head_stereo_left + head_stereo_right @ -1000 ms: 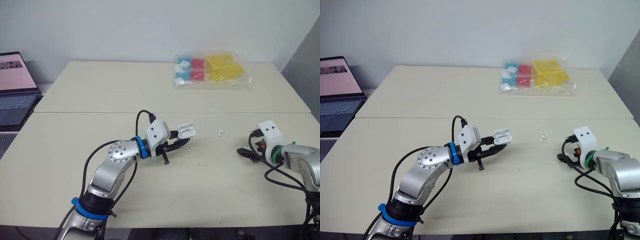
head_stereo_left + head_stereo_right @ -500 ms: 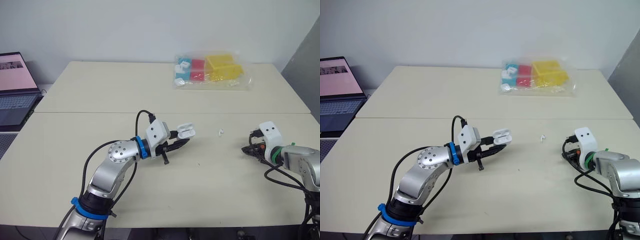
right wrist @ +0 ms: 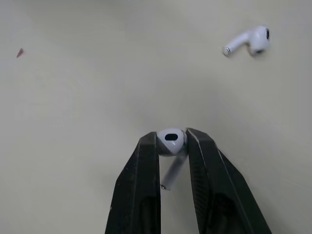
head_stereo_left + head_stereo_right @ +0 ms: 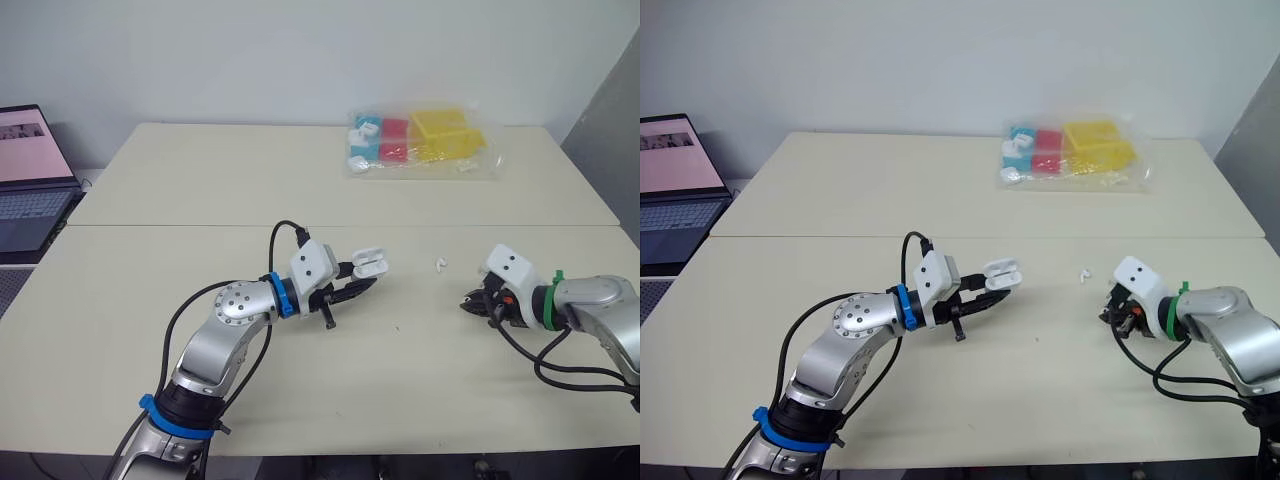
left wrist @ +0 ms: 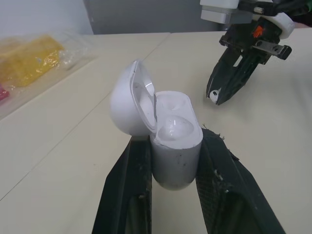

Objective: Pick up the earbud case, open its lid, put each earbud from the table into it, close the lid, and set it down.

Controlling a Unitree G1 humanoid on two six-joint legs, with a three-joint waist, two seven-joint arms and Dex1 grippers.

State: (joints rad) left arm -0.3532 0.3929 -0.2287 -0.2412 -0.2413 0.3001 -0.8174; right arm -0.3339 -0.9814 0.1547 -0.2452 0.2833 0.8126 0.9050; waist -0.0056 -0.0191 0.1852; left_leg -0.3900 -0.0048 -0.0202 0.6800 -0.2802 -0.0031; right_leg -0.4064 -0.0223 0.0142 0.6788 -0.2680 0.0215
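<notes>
The white earbud case point(image 5: 171, 130) has its lid tipped open, both wells bare, and my left gripper point(image 4: 368, 277) is shut on its base a little above the table's middle. To its right, my right gripper point(image 3: 170, 146) is shut on one white earbud point(image 3: 170, 140), pinched by its head just over the tabletop. That gripper point(image 4: 470, 302) points toward the case and also appears in the left wrist view point(image 5: 218, 95). A second earbud point(image 4: 440, 265) lies loose on the table point(image 4: 300, 400) between the two grippers, also visible in the right wrist view point(image 3: 248, 41).
A clear plastic bag of coloured boxes point(image 4: 420, 140) lies at the back of the table, right of centre. An open laptop point(image 4: 30, 170) sits off the table's left edge. A seam point(image 4: 180, 225) crosses the tabletop behind the arms.
My right gripper moved leftward to an earbud and closed on it. The left arm and the case have stayed put.
</notes>
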